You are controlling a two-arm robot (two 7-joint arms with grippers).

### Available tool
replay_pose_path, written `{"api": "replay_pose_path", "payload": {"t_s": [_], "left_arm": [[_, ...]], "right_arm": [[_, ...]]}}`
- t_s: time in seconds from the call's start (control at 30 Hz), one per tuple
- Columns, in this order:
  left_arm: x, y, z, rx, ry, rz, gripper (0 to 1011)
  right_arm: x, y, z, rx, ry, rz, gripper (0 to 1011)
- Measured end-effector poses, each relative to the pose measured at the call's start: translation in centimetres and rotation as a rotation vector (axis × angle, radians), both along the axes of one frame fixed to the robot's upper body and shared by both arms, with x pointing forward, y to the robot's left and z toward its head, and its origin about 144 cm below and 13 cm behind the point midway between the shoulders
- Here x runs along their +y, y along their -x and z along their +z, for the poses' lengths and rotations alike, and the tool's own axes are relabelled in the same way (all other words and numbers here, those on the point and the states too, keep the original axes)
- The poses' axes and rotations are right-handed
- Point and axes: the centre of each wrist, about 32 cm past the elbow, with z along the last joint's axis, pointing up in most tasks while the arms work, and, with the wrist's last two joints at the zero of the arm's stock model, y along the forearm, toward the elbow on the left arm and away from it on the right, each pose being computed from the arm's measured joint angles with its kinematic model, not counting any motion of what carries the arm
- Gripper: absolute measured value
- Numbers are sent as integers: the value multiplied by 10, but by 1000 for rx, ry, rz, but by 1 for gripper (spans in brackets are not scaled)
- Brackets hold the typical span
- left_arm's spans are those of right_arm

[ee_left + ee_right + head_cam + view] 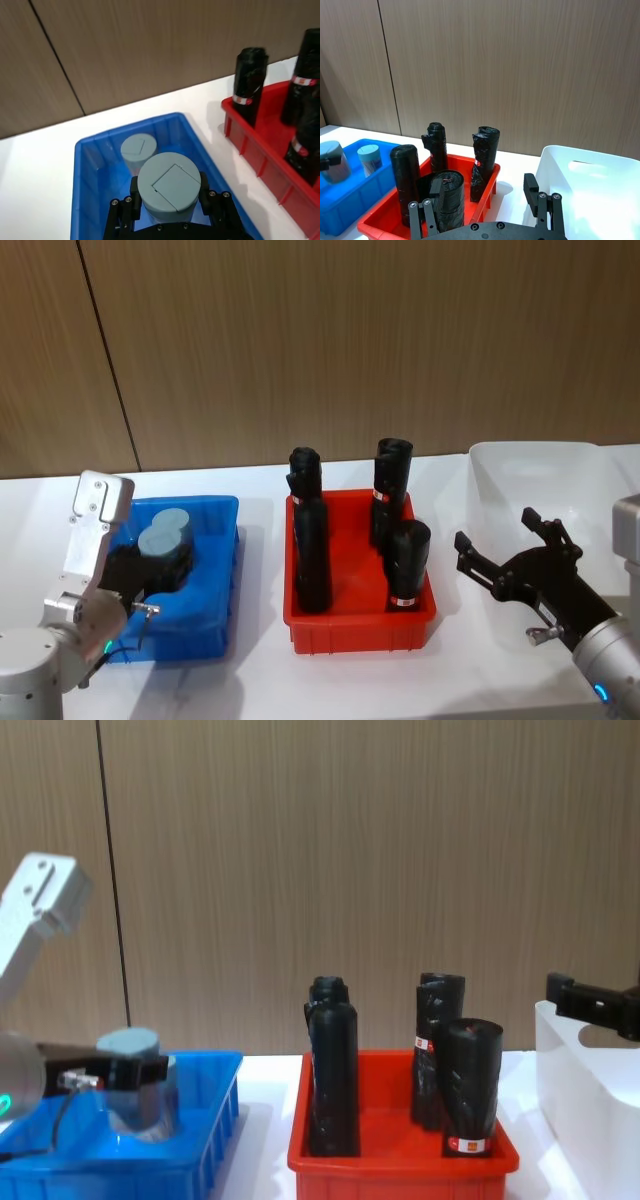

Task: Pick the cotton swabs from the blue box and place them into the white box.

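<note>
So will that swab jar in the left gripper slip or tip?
Probably rigid: the swab jar looks undented in the left gripper. Its smooth plastic wall might slip. Taller than wide, it may tip. The right gripper hovers open by the white box.

A robotics lab or test room, by the look of it: a plain white tabletop stands against a wood-panelled wall. A blue box, a red bin and a white box sit in a row, with the robot's left arm over the bench.
</note>
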Motion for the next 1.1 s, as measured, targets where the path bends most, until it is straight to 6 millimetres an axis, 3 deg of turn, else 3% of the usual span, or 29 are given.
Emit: {"api": "replay_pose_path", "payload": {"t_s": [0.63, 1.1], "left_arm": [[13, 19, 37, -146, 9, -261, 659], [22, 21, 46, -177, 61, -467, 659]], "right_arm": [[0, 0, 0, 0, 0, 0, 1002], [0, 0, 0, 0, 0, 0, 1002]]}}
